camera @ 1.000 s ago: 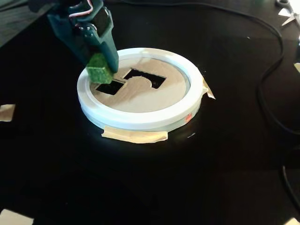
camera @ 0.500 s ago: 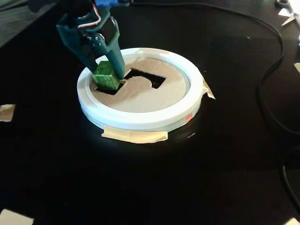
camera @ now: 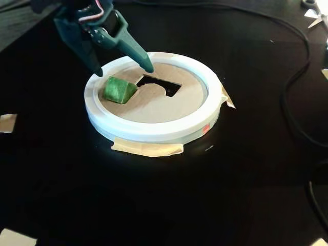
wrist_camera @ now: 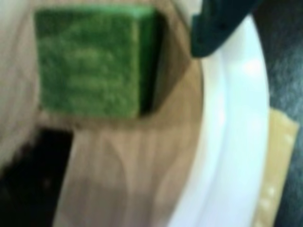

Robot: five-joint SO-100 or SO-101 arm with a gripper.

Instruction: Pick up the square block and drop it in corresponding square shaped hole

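One view only: spread pincer (camera: 123,69) above square block (camera: 119,89).

No words, nos. or signs to read here, not on the block, the ring, the tape or the tabletop.

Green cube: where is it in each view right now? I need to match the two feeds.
Wrist view: green cube fills the upper left, on the cardboard.
Fixed view: green cube sits tilted at the disc's left side.
Shared landmark: the white hoop.
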